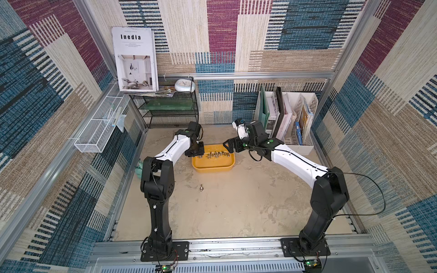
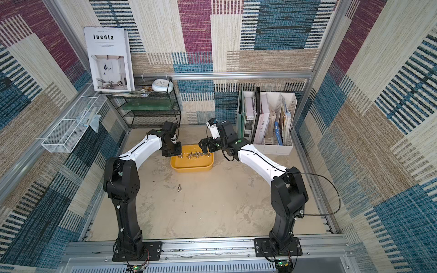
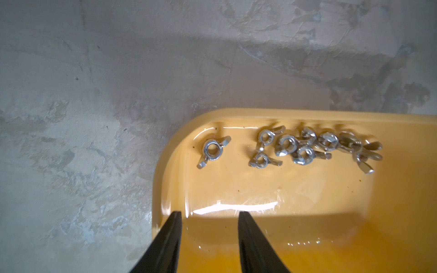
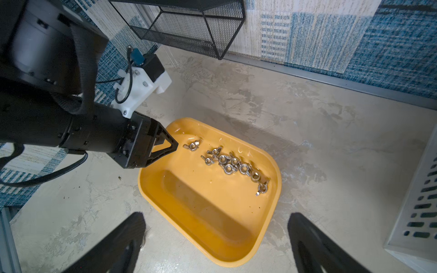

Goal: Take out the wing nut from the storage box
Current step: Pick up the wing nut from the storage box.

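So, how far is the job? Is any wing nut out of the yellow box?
Not done: a loose wing nut lies on the table outside the storage box. In hand: nothing; the left gripper hovers open and empty over the box, near a lone wing nut; the right gripper is open. Left: a cluster of nuts in the box.

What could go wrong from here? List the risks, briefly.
1. The lone wing nut lies flat close to the storage box corner wall; the left end effector, open and empty, may strike the wall or slip off the nut.
2. The other wing nuts lie touching; a grasp there may lift or scatter several.
3. The right end effector hovers open near the box's other end; the two arms may crowd each other.
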You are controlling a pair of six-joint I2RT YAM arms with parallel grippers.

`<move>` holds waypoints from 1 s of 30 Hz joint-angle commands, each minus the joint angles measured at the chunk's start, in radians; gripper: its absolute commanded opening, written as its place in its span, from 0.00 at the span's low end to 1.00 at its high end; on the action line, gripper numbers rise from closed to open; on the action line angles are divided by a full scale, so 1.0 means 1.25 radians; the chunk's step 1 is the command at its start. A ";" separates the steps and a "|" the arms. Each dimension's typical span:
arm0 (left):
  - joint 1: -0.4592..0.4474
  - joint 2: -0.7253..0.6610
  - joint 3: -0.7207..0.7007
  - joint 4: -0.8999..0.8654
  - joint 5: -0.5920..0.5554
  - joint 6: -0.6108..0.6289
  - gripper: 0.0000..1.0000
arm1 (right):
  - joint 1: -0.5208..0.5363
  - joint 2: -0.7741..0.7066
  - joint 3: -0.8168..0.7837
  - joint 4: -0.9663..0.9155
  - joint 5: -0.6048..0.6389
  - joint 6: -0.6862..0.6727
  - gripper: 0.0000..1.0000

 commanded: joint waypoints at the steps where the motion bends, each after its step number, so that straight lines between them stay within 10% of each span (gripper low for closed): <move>1: 0.001 0.019 0.021 0.012 0.018 0.038 0.41 | -0.003 0.004 0.008 -0.009 -0.008 -0.006 0.99; 30: 0.006 0.142 0.092 -0.015 -0.010 0.098 0.39 | -0.014 0.007 0.010 -0.012 -0.036 0.000 0.99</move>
